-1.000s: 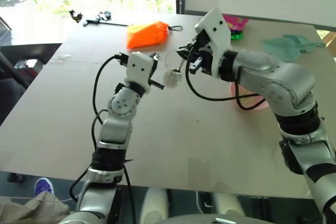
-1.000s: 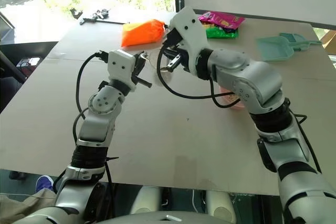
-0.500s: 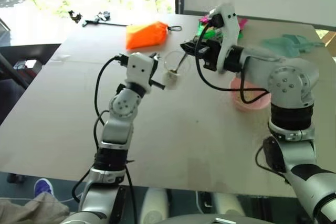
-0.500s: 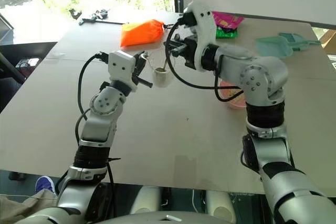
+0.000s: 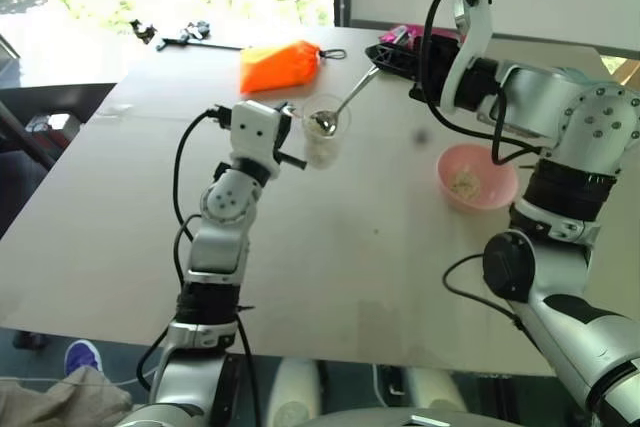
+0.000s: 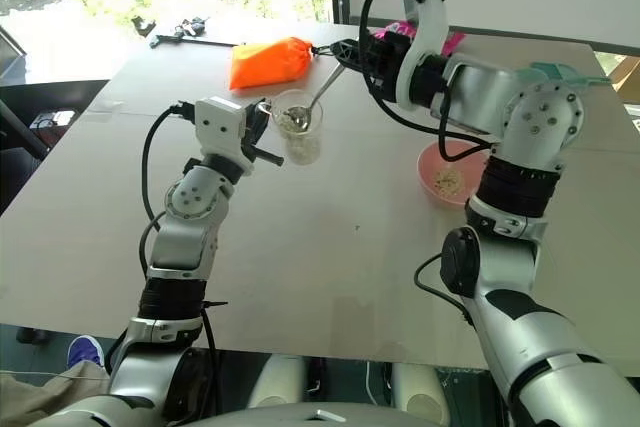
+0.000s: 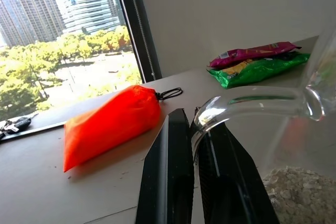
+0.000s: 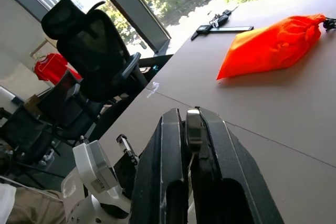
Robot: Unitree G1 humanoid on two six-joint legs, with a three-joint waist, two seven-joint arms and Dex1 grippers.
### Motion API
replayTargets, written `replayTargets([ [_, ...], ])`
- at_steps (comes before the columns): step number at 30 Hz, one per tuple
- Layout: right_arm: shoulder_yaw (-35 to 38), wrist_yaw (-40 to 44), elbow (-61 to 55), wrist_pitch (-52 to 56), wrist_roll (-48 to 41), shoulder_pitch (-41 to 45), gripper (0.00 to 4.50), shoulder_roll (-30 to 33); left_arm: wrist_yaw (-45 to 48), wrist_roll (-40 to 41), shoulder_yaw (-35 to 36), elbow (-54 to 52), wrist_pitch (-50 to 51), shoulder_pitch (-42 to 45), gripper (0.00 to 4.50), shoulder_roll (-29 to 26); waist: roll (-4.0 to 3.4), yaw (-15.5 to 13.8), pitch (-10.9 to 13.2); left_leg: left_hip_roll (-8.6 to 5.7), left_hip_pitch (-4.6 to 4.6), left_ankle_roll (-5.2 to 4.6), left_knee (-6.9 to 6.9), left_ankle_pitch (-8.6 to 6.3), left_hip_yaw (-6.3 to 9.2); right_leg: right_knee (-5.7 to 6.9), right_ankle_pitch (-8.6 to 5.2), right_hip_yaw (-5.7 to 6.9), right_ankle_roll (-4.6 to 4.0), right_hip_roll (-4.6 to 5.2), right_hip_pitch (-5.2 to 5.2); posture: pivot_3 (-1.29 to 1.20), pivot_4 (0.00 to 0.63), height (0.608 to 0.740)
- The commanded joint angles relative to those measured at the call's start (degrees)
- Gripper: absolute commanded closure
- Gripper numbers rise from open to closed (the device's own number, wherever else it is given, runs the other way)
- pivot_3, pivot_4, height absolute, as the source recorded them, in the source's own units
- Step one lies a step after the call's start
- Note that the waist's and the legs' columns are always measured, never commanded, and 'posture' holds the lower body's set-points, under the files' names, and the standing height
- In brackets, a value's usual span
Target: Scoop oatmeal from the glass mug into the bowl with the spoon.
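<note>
Left claw (image 7: 191,182) pinched the glass mug (image 5: 323,137) handle above the bench (image 5: 350,247), right claw (image 8: 188,182) clamped the spoon (image 5: 345,107) over it, oatmeal (image 7: 302,195) close-up in left wrist view, bowl (image 5: 476,176) beside, snack-packet lettering unreadable.

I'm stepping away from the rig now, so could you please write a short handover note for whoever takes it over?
Left gripper: shut on the mug handle, holding the mug near the table middle.
Right gripper: shut on the spoon handle; the spoon bowl sits at the mug's rim with oatmeal on it.
Bowl: on the table under the right arm, some oatmeal already in it.
Done: at least one scoop delivered, by the look of the bowl.
Left: carry this spoonful to the bowl and tip it; more oatmeal lies in the mug.
</note>
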State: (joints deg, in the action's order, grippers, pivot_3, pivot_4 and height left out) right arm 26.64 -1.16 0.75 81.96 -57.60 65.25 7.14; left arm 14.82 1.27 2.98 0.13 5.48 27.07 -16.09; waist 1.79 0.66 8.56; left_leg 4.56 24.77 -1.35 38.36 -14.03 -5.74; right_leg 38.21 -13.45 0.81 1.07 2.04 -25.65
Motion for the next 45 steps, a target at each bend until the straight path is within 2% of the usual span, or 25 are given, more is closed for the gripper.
replayTargets([
  [1,3.59,-2.18,1.22,1.52,-4.03,3.06,4.50,-0.62,-0.02,0.36,-0.13,-0.28,-1.34,2.27,4.46,0.30,0.00,0.01,0.00,0.00,0.00,0.00,0.00,0.00,0.01,0.00,0.00,0.01,0.00,0.00,0.00,0.00,0.150,0.740],
  [9,8.78,-7.60,7.26,4.37,-4.40,4.25,4.50,0.54,0.12,-0.09,-1.82,3.36,-2.23,5.22,4.46,1.88,0.00,-0.03,0.00,-0.01,0.02,0.00,0.00,0.00,0.00,-0.01,0.00,0.00,0.00,0.00,0.00,0.00,0.150,0.740],
  [17,9.13,-5.46,14.05,2.58,-1.04,4.08,4.50,8.41,-0.93,-0.85,-4.89,10.71,-1.90,12.38,4.46,7.54,-0.01,-0.12,0.01,-0.05,0.06,-0.01,0.00,-0.01,0.01,-0.08,0.01,-0.02,0.01,0.01,0.00,0.00,0.150,0.740],
  [31,4.43,7.85,32.46,-6.14,8.23,6.07,4.50,23.86,-2.32,-2.65,-5.96,45.06,-13.55,32.65,4.46,17.84,-0.09,-0.08,0.06,-0.12,0.08,-0.02,-0.21,-0.01,0.03,-0.28,0.00,-0.03,0.03,0.00,-0.02,0.00,0.150,0.740],
  [36,4.78,10.30,36.73,-7.22,9.90,6.78,4.50,26.09,-2.20,-3.40,-5.75,52.87,-16.71,36.88,4.46,18.75,-0.23,0.06,0.15,-0.13,0.06,-0.02,-0.25,-0.01,0.00,-0.29,0.00,-0.06,0.04,-0.01,-0.04,0.00,0.150,0.740],
  [45,11.34,7.42,42.28,-6.99,9.16,8.44,4.50,27.45,-1.35,-4.49,-5.96,56.69,-19.40,37.03,4.46,17.43,-0.38,-0.13,0.24,-0.13,0.05,0.21,-0.26,0.12,-0.01,-0.28,0.00,-0.07,0.04,0.00,-0.04,0.00,0.150,0.740],
])
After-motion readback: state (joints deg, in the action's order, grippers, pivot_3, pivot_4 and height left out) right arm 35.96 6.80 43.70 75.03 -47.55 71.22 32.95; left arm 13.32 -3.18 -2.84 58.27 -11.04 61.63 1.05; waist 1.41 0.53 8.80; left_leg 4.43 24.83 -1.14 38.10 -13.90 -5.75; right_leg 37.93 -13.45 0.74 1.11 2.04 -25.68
